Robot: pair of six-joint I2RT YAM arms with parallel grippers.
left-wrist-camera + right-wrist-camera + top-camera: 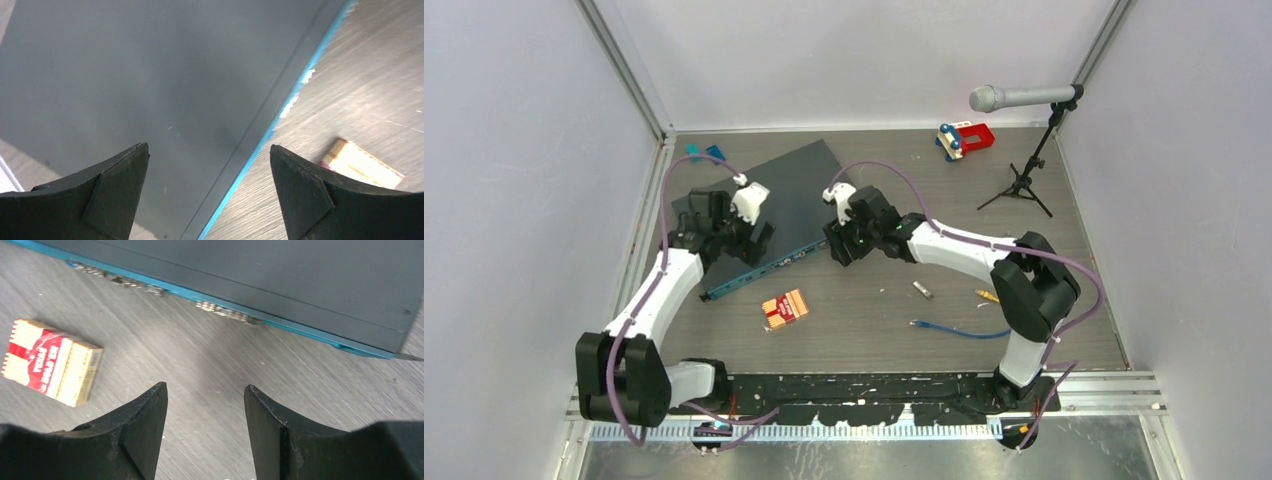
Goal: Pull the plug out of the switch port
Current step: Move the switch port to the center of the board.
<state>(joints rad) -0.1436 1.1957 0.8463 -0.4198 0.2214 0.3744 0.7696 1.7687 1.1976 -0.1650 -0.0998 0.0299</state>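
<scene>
Left wrist view: the left tool (209, 147) has its two dark fingers spread wide with nothing between them. One finger (117, 190) lies over the dark slate-grey top of the switch (150, 75). The other finger (305, 192) lies over the wood-grain table (370, 90), so the gap straddles the switch's thin teal-blue front edge. Neither finger touches the switch. Past the right-hand finger, a small red and yellow box (360, 162) lies flat on the table, blurred.

The right wrist view shows the right tool (205, 386) also standing open and holding nothing. Its fingers point toward the front edge of the switch, with bare table between the fingertips and the box. A row of small sockets (227, 312) runs along that teal edge, and the switch's right corner is near the frame's right side. The red and yellow box lies to the left of the fingers, apart from the switch.

From the top external view, the switch lies at an angle on the left half of the table. Both tools are at its front edge, the left toward its left part and the right at its right end. A blue cable (959, 331) lies loose on the table near the right arm, well apart from the switch. A microphone (1022, 97) on a stand and a red toy (965, 138) are at the far right.
</scene>
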